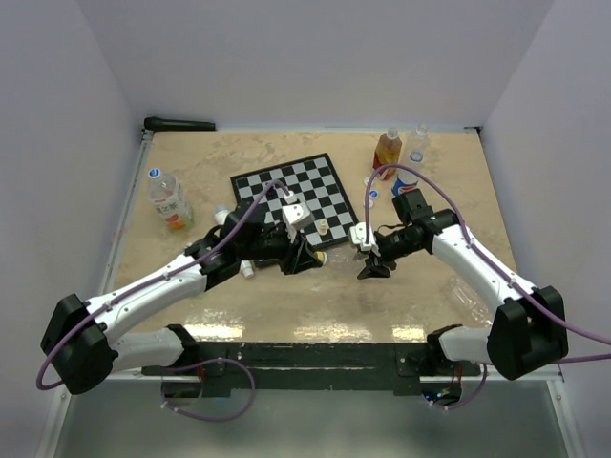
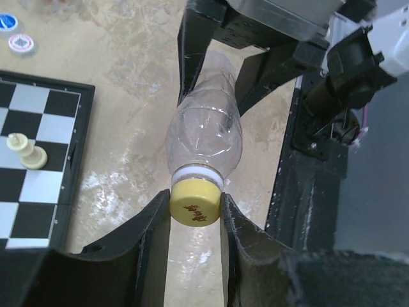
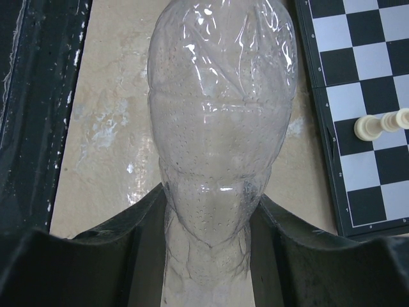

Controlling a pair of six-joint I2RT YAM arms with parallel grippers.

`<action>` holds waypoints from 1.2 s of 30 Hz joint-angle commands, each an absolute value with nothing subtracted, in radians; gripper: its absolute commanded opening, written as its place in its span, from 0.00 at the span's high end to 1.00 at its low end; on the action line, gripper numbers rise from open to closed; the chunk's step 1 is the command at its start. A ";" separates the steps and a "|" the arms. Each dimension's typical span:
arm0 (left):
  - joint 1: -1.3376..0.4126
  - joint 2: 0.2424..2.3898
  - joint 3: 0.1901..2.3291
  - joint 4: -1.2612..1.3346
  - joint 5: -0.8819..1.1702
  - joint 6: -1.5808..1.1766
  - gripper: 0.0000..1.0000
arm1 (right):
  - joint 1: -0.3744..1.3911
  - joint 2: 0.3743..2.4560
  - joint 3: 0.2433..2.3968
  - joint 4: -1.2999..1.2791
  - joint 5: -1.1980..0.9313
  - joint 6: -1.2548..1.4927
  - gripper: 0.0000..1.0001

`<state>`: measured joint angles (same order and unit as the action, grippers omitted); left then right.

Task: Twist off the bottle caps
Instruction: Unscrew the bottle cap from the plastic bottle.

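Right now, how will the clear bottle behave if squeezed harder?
Probably buckles: the clear bottle looks thin-walled, already creased. Likely light, it appears empty. Smooth glossy plastic may slip and spin while the yellow cap turns.

A black-and-white chessboard (image 1: 294,198) lies flat on the beige marbled surface (image 1: 420,296), just beyond the left end effector (image 1: 307,256) and to the left of the right end effector (image 1: 373,266). One cream chess piece (image 1: 325,227) stands upright near the board's near right corner, just beyond the gap between the two end effectors. A clear plastic bottle with an orange-and-white label (image 1: 169,200) stands well to the left of the left end effector. A bottle of orange drink (image 1: 387,151) stands well beyond the right end effector.
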<state>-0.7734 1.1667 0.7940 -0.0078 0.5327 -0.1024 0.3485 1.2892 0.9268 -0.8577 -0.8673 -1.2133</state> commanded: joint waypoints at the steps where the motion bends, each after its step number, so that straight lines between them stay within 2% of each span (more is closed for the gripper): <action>1: -0.772 1.131 0.890 -0.050 0.433 -0.392 1.00 | 0.350 1.292 0.940 -0.864 -0.850 -1.207 0.99; 14: -0.772 1.143 0.899 -0.080 0.411 -0.411 1.00 | 0.351 1.285 0.937 -0.862 -0.850 -1.203 0.99; 16: -0.772 1.143 0.897 -0.083 0.411 -0.402 0.90 | 0.353 1.285 0.937 -0.862 -0.850 -1.203 0.99; 22: -0.772 1.134 0.908 -0.107 0.416 -0.354 0.50 | 0.353 1.285 0.937 -0.862 -0.850 -1.204 0.99; 26: -0.772 1.102 0.911 -0.124 0.408 -0.286 0.33 | 0.353 1.285 0.937 -0.862 -0.850 -1.203 0.99; 36: -0.772 0.960 0.908 -0.161 0.290 -0.025 0.01 | 0.353 1.285 0.937 -0.862 -0.850 -1.203 0.99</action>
